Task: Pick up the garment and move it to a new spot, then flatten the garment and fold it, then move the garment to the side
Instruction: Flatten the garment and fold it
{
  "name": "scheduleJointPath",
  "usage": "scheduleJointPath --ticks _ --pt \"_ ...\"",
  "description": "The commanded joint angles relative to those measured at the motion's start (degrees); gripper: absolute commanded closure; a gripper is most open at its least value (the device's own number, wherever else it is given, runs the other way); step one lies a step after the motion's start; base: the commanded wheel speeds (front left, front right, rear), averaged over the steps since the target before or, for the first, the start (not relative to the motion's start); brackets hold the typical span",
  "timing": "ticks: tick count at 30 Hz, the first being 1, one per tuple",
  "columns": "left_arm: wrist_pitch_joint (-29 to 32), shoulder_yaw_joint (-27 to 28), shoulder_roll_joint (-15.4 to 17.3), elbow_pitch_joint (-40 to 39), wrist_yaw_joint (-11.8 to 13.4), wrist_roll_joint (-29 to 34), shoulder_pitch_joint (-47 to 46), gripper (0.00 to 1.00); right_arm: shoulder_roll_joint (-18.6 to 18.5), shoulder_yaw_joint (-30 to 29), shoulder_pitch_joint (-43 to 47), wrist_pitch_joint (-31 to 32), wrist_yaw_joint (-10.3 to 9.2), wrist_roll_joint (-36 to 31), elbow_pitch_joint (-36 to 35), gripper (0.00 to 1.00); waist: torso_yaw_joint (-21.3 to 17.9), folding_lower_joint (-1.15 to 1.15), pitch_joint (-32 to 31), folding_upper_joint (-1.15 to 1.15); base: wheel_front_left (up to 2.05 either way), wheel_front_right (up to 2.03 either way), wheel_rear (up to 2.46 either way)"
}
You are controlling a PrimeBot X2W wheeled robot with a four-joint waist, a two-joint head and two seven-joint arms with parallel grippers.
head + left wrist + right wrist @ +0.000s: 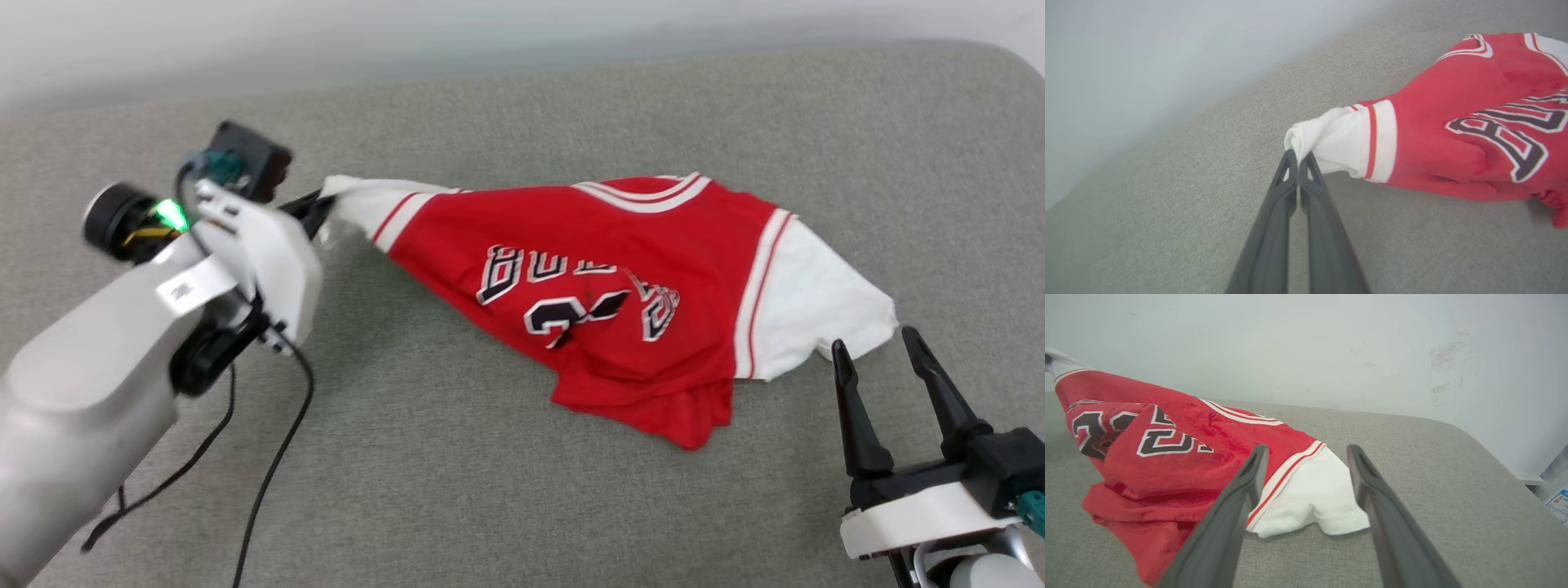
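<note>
Shows a smooth pale-grey shell on the left forearm [82, 384], banded by a white label [192, 290] with small dark print. Carries a black round cap [114, 220] beside a green light [171, 214], a black camera box [249, 159] with a teal plug [220, 167], and thin black cables [269, 457]. Ends each arm in two long, dark-grey, tapering fingers [1229, 514] with slotted tips: left gripper [1298, 157], right gripper [873, 341] on a black block [1004, 457] and white collar [922, 514].
</note>
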Motion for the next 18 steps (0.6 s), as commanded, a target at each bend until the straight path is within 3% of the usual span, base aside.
scheduleJointPath --ticks 1,10,14,18 --pt "-0.62 0.36 0.96 -0.68 0.89 -0.29 1.47 1.0 -0.22 -0.18 0.71 0.05 -0.06 -0.12 0.19 0.0 0.74 0.0 -0.95 0.0 0.0 0.0 0.0" --pt "-7.14 3.5 9.83 -13.36 11.55 -6.72 17.34 1.0 -0.07 -1.45 3.52 0.54 -0.06 0.58 1.55 0.0 2.87 0.0 -3.84 0.0 0.0 0.0 0.0" --pt "-8.87 3.16 10.36 -16.38 13.8 -9.7 23.79 1.0 -0.55 -1.81 3.94 0.76 -0.06 0.94 2.05 0.0 3.34 0.0 -4.42 0.0 0.0 0.0 0.0" --pt "-10.25 2.32 9.02 -17.58 14.42 -12.13 28.96 1.0 -0.9 -2.02 4.39 1.04 -0.06 1.07 2.43 0.0 3.49 0.0 -4.77 0.0 0.0 0.0 0.0"
